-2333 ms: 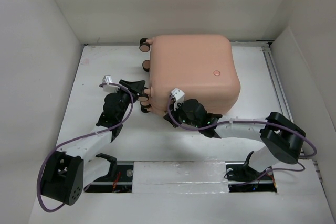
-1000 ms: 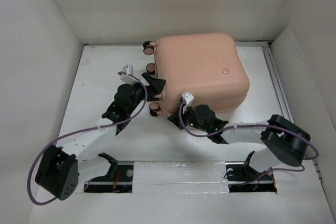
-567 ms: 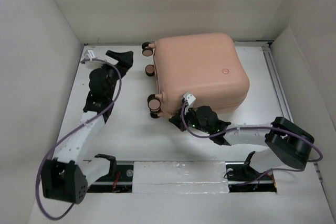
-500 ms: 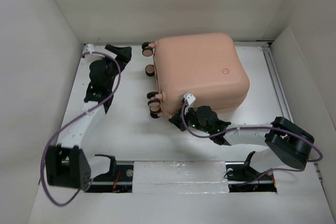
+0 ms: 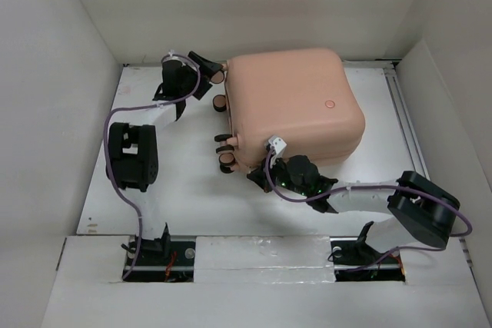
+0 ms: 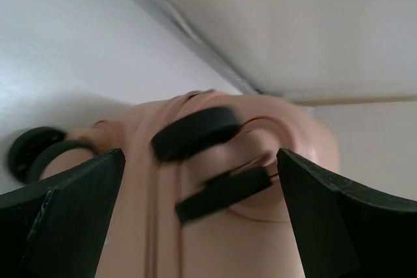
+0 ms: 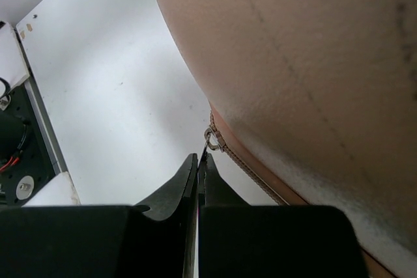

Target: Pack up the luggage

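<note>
Luggage (image 5: 292,105) unmoved; left gripper (image 5: 211,72), wide open, now at its far wheel (image 6: 195,133).

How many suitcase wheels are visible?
4 wheels, all on the luggage's left end: one beside the left gripper, one just nearer, two at the near corner. More may be hidden.

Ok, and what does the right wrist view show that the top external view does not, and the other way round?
Only the right wrist view: the zipper pull on the seam of the luggage, pinched in the shut right gripper.
Only the top external view: the whole shell with its round logo, the caster wheels, and the open left gripper at the far-left wheel.
Both: the peach shell lying on the white table.
</note>
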